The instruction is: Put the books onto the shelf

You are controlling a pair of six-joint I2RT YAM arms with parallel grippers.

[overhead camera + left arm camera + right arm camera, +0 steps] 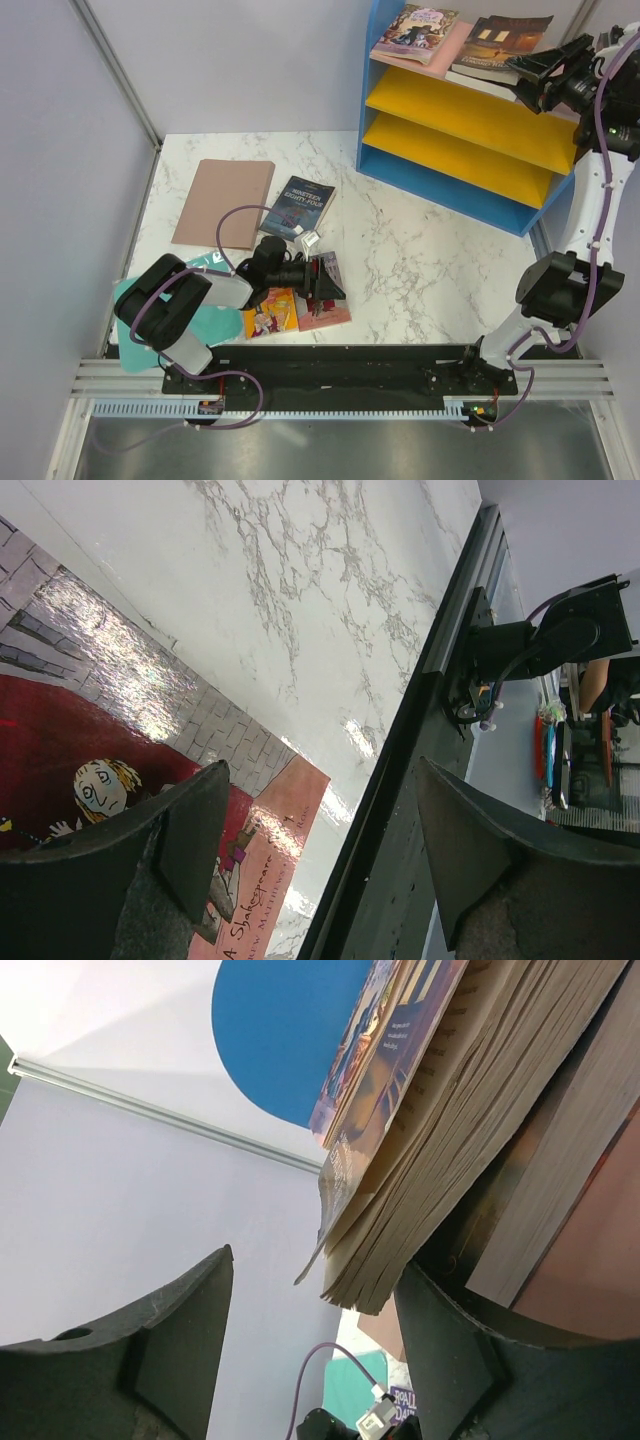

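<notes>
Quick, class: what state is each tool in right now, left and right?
Left tool: open, holding nothing, above the pink-red book.
Right tool: open; the dark book has its corner inside it, unclamped.

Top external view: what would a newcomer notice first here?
The blue-framed shelf at far right holds a purple-pink book and a brown-orange book, the right end effector open at the latter's edge. Near left, the left end effector hovers open over the pink-red book.
</notes>
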